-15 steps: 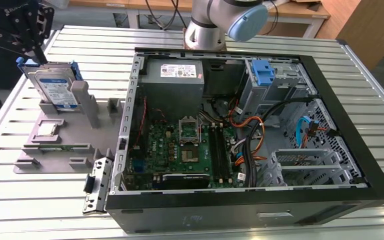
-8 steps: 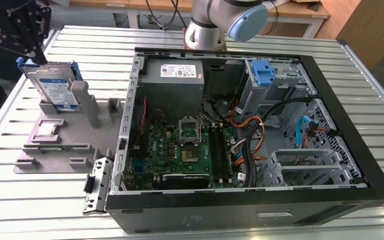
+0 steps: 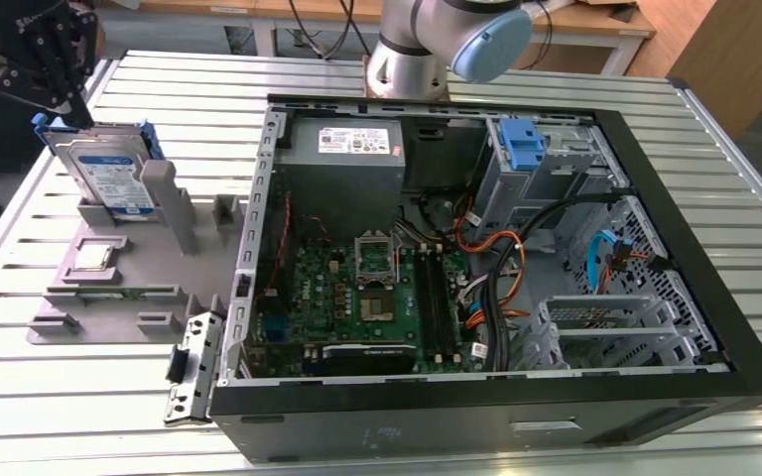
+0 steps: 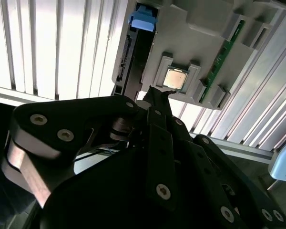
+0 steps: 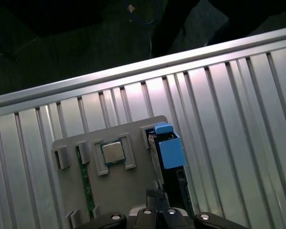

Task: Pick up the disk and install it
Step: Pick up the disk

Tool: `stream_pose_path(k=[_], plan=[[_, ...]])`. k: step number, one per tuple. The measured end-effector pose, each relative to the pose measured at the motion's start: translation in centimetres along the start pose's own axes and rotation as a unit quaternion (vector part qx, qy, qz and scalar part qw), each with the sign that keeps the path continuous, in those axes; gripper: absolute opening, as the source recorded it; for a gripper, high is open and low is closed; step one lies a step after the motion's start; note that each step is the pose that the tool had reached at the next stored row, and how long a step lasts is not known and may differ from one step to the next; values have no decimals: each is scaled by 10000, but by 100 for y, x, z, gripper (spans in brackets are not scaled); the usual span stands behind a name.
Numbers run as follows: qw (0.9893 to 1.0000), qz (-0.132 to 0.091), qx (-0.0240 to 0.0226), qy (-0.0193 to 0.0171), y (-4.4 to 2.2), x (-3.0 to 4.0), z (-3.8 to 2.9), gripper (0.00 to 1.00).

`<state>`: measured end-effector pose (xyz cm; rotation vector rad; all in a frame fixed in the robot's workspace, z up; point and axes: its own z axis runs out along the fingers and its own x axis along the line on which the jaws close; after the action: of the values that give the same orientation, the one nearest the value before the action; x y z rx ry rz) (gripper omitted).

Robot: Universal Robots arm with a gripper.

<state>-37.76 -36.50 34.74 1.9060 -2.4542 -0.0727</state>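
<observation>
This was a robotics lab or workshop: a slatted aluminium bench (image 3: 37, 416) under the gripper (image 3: 83, 117), a grey parts fixture (image 3: 156, 273) just below it (an opened computer case (image 3: 487, 416) alongside), wooden desks (image 3: 593, 22) beyond.

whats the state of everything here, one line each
disk, standing on edge in the grey holder, not lifted
gripper, shut, just above the disk
processor chip, lying flat in a holder pocket
memory stick, on edge in a holder slot
computer case, lying on its side, open
</observation>
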Motion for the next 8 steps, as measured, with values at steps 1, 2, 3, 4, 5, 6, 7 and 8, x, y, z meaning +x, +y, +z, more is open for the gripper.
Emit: stream_pose_path(k=[1,2,3,4,5,6,7,8], plan=[[10000,-2,-1,-4,1,-5,1,10],[10000,-4,-2,-7,2,-12,1,10],[10000,-7,-2,-11,5,-20,2,10],[10000,-11,-3,-13,7,-30,3,10],[10000,-18,-4,-14,11,-43,4,10],[10000,-28,-4,-15,14,-55,6,10],[10000,-43,-4,-15,16,-66,10,10],[10000,-61,-5,-15,19,-77,13,10]])
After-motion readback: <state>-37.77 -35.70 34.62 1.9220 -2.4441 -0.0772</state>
